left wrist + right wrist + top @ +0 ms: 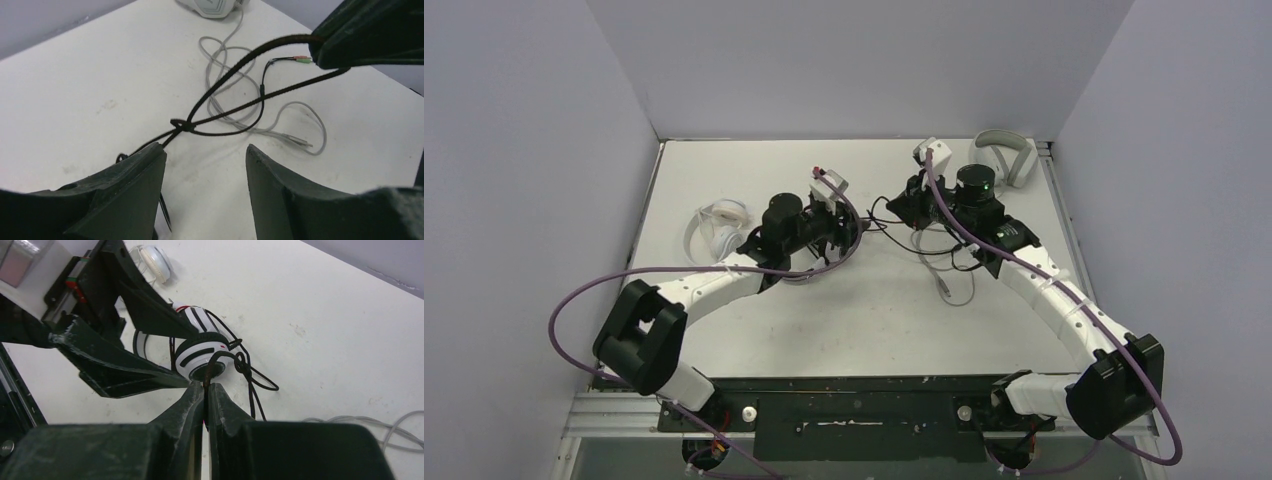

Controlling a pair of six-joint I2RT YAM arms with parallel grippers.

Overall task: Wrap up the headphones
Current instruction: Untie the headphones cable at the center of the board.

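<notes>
Right tool [206, 386] is pressed together on the black cable [248, 374], pinching it right at the tips. The black-and-white headset [199, 352] sits on the surface [325, 305] just ahead of those tips. Left tool [205, 150] is spread wide with nothing between its fingers, and the cable runs past one of them. The small white pair [714, 222] lies off to that tool's left.

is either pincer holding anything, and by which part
Right pincer is shut on the black cable, at a loop on the far side of a knot from the black-and-white headset. Left pincer is open, holding nothing.
</notes>
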